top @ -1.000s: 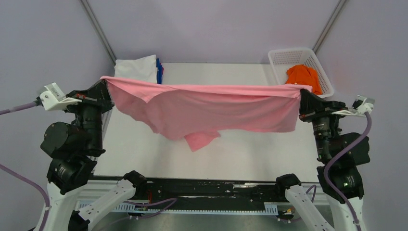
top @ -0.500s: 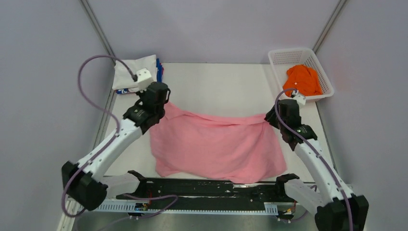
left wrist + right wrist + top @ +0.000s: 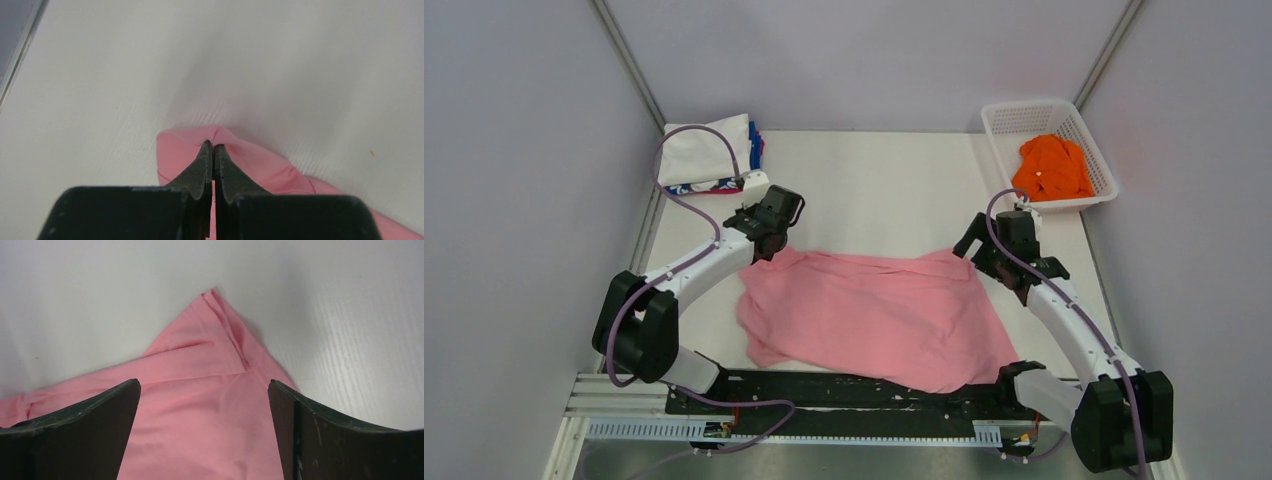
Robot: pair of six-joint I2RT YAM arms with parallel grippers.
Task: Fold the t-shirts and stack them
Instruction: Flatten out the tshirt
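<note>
The pink shirt (image 3: 874,315) lies spread mid-frame on the worktop (image 3: 874,190). My left jaws pinch its upper-left corner; my right jaws gape, empty, over its upper-right corner. Next I'd close the right and begin folding.

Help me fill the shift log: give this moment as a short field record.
handled item: light pink cloth t-shirt, spread on the white table
left gripper: shut on one far corner of it
right gripper: open over the other far corner, not gripping
stack: folded white t-shirt, far left corner
basket: white plastic mesh basket, far right, holding an orange t-shirt
</note>
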